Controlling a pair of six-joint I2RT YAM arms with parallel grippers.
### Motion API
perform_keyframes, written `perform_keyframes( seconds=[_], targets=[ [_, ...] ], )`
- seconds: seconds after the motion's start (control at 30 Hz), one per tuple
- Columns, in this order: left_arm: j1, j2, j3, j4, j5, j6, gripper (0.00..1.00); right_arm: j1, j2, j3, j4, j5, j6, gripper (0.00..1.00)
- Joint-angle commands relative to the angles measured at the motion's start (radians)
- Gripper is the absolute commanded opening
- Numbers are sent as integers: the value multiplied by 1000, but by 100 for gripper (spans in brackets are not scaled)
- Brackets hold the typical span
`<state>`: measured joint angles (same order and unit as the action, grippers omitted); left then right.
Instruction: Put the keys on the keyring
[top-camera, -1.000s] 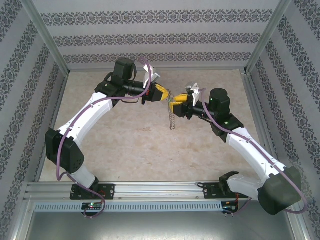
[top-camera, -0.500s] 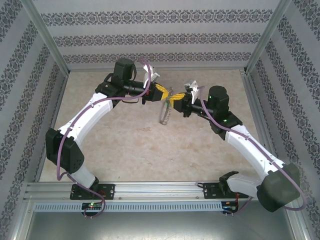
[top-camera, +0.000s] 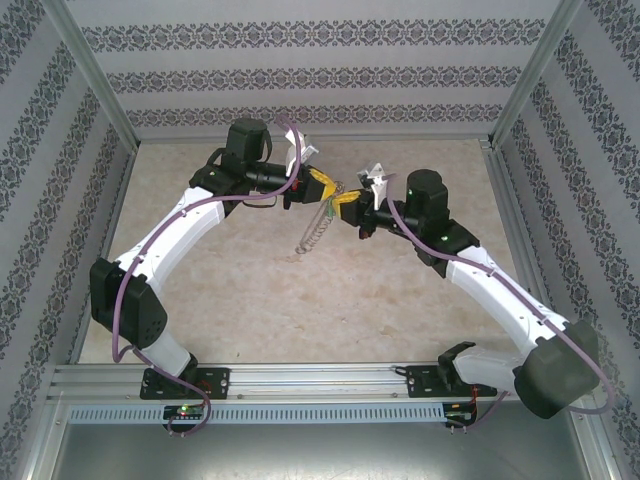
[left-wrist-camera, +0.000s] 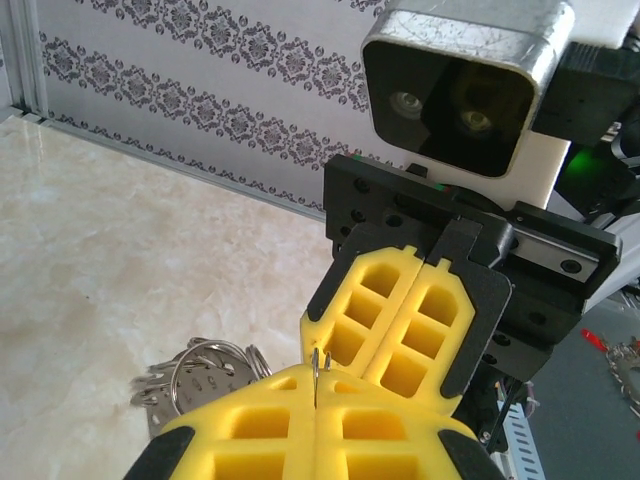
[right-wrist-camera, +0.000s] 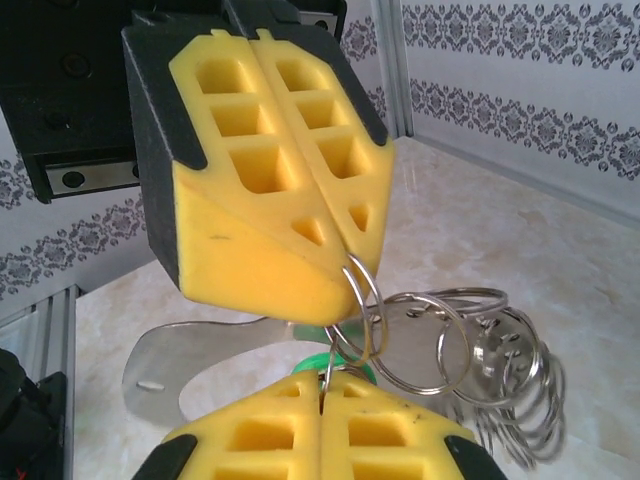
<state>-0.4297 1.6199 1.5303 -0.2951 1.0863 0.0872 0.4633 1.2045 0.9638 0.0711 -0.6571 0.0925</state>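
Above the middle of the pale marbled table (top-camera: 250, 300), the thin silvery-grey metal keyring (top-camera: 312, 236) hangs like a floppy chain from the point where the two arms meet. From overhead we cannot tell whether its low end touches the tabletop.

The right wrist view adds what the overhead view lacks: the keyring (right-wrist-camera: 440, 345) is a bundle of overlapping wire loops. The bright green head of the tiny key (right-wrist-camera: 345, 368) peeks out just above the right gripper (right-wrist-camera: 322, 395); its blade is hidden from us. The right gripper's yellow fingers are pressed together, and a thin wire that looks like part of the loop runs into their seam.

Facing it from above, the left gripper (right-wrist-camera: 345, 262) is also fully closed, pinching one loop at its tip. A flat silvery metal tab (right-wrist-camera: 185, 365) with a small hole lies behind.

In the left wrist view we see the left gripper (left-wrist-camera: 315, 400) clamped on a sliver of wire, with the rest of the keyring (left-wrist-camera: 200, 368) drooping to its left. The right gripper (left-wrist-camera: 330, 350) sits tip to tip against it.
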Motion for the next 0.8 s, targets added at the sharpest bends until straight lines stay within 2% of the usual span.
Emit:
perform_keyframes(
  seconds=[0.0, 0.1, 0.13, 0.2, 0.37, 0.53, 0.77],
  targets=[
    [-13, -35, -8, 109, 27, -30, 0, 38, 32, 49, -44, -25, -51, 0],
    [-13, -36, -19, 117, 24, -32, 0, 40, 41, 77, -84, -49, -67, 30],
    [-13, -36, -22, 118, 23, -33, 0, 35, 33, 78, -100, -53, -71, 37],
    [-12, -33, -24, 121, 23, -33, 0, 7, 11, 71, -105, -84, -58, 42],
    [-13, -29, -27, 124, 30, -33, 0, -121, -71, 41, -63, -220, 28, 43],
    [-13, -33, -25, 119, 37, -29, 0, -198, -114, 36, -25, -247, 73, 40],
    [-13, -35, -26, 125, 63, -31, 0, -209, -57, 56, 50, -298, 121, 21]
  ],
)
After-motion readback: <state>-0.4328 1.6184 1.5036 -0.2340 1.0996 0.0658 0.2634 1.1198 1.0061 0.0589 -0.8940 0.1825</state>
